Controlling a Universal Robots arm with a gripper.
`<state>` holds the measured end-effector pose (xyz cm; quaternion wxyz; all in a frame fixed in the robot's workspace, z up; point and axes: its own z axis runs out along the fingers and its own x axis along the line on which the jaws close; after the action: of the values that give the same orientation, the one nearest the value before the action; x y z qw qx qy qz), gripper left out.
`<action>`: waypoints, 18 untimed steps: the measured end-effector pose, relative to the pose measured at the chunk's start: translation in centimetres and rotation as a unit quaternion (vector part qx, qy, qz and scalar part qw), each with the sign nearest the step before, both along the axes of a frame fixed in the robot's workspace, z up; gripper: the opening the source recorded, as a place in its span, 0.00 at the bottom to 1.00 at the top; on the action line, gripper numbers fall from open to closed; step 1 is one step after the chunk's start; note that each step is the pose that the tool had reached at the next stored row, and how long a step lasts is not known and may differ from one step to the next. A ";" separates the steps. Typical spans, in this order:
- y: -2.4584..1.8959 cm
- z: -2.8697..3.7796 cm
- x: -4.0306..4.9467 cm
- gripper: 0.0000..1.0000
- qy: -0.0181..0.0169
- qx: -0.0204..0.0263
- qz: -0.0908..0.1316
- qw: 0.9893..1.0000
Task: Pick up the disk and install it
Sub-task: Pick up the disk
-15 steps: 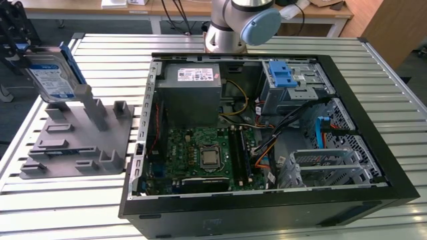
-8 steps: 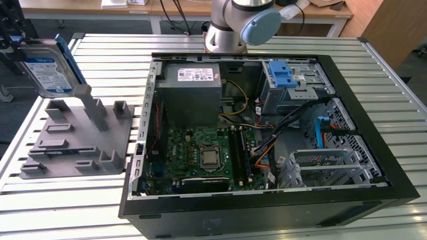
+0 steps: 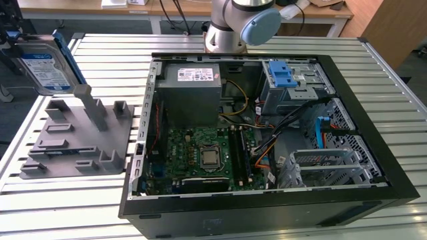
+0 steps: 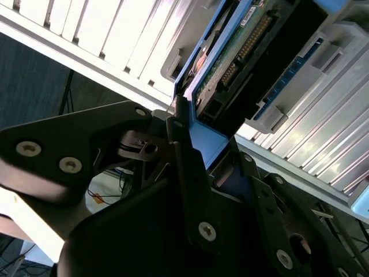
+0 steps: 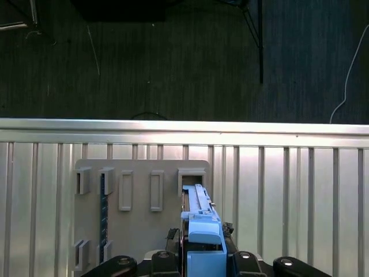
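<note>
The disk (image 3: pixel 45 66) is a silver drive with a white-and-blue label in a blue carrier frame. It hangs on edge at the exterior view's far left, above the grey holder plate (image 3: pixel 70 142). My gripper (image 3: pixel 9 46) sits at its outer side, partly cut off by the picture's edge. In the second wrist view my gripper (image 4: pixel 204 138) is shut on the blue carrier, and the disk's (image 4: pixel 242 49) green circuit-board side shows beyond the fingers (image 4: pixel 180 130). In the first wrist view the disk (image 5: pixel 200 222) is seen edge-on over the holder plate (image 5: pixel 138 231).
The open black computer case (image 3: pixel 373 150) lies on the slatted metal table (image 3: pixel 113 55). Inside it are a grey power supply box (image 3: pixel 193 95), a motherboard (image 3: pixel 207 155), loose cables and a drive bay with a blue latch (image 3: pixel 283 75). The arm's base (image 3: pixel 233 25) stands behind the case.
</note>
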<state>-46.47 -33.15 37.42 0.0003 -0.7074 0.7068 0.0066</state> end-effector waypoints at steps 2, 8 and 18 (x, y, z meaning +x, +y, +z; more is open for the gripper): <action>0.00 0.18 0.00 0.36 0.000 0.000 0.000 1.000; 0.00 0.68 0.00 0.36 0.000 0.000 0.000 1.000; 0.00 0.94 0.00 0.36 0.000 0.000 0.000 1.000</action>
<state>-46.48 -33.15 38.36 0.0001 -0.7074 0.7068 0.0067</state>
